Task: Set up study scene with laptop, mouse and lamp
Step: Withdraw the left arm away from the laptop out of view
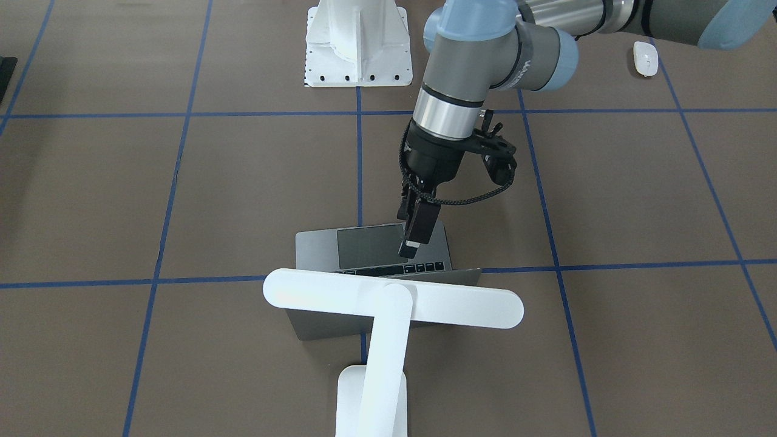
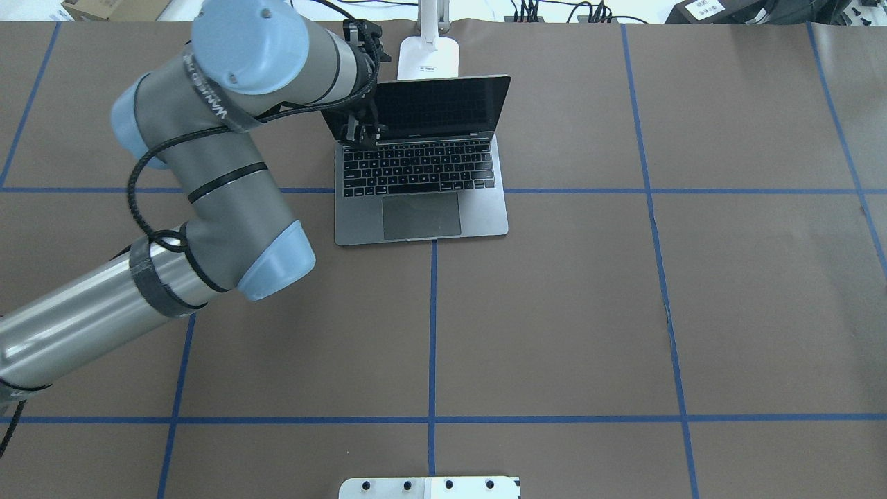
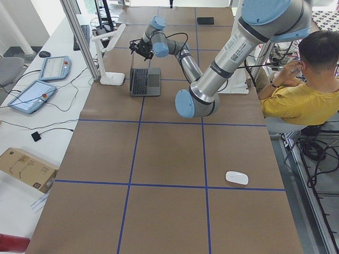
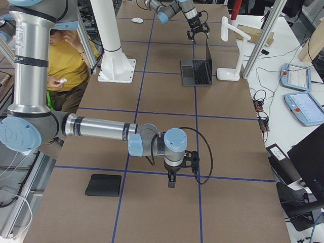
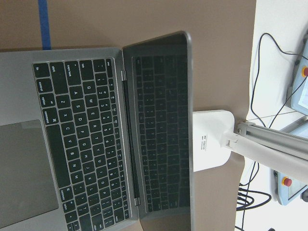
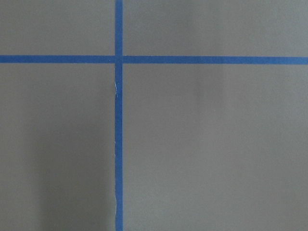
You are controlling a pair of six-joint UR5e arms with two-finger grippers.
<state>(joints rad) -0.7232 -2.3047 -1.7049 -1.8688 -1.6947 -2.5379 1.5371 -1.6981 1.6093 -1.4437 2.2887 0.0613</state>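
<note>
Table [image 2: 554, 312] | mouse [image 1: 645, 59] shows front, not overhead | left fingers [image 1: 420, 223] seemingly apart, right fingers [image 4: 171, 183] unclear

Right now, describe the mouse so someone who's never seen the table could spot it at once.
On the brown table with its blue tape grid, go to the end on the robot's left, far from the laptop and lamp. The mouse lies alone there, beside one grid line. It is a small white oval, much smaller than the white lamp.
</note>
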